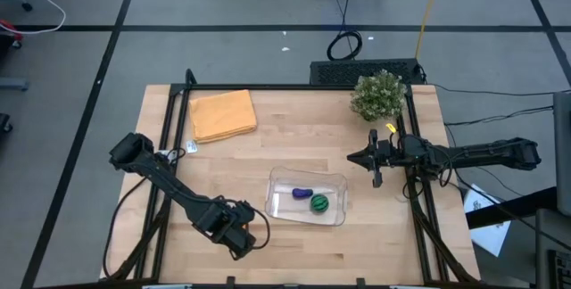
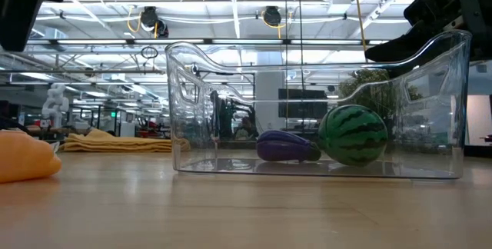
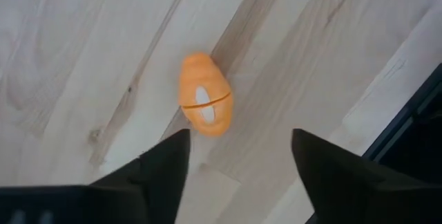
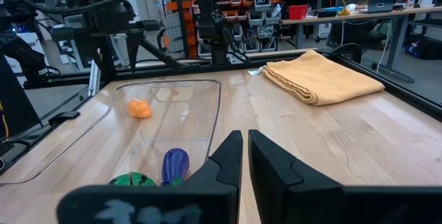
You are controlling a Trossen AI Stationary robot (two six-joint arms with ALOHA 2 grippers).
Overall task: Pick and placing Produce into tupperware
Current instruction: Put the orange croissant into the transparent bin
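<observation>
near the front-left part of the bench (image 1: 294, 124), the left tool (image 3: 235, 162) hangs over the orange piece (image 3: 204, 95), its two dark fingers (image 3: 155, 165) spread wide with the piece lying on the bare wood just beyond the gap between them. nothing is gripped. the piece looks like a small, smooth, egg-shaped toy with a thin seam across its middle and a pale patch on top; its green tip cannot be made out from above and may be turned away. it seems light and rigid, probably hard plastic, so it should not crush, but the rounded, glossy skin could squirt or roll out from between the pads. my guess is that the safest hold is across the widest part at the seam, with the fingers squared to its long axis and set low towards the wood.

the tupperware (image 1: 335, 218) sits near the middle front of the bench, clear and shallow with rounded corners. inside it lie the purple piece (image 1: 302, 193) and the green striped piece (image 1: 319, 202), close side by side; the low view shows both resting on its floor. the orange piece is still outside, well apart to the left.

the right tool (image 4: 245, 148) waits over the right side of the bench, its fingers nearly together and empty.
</observation>
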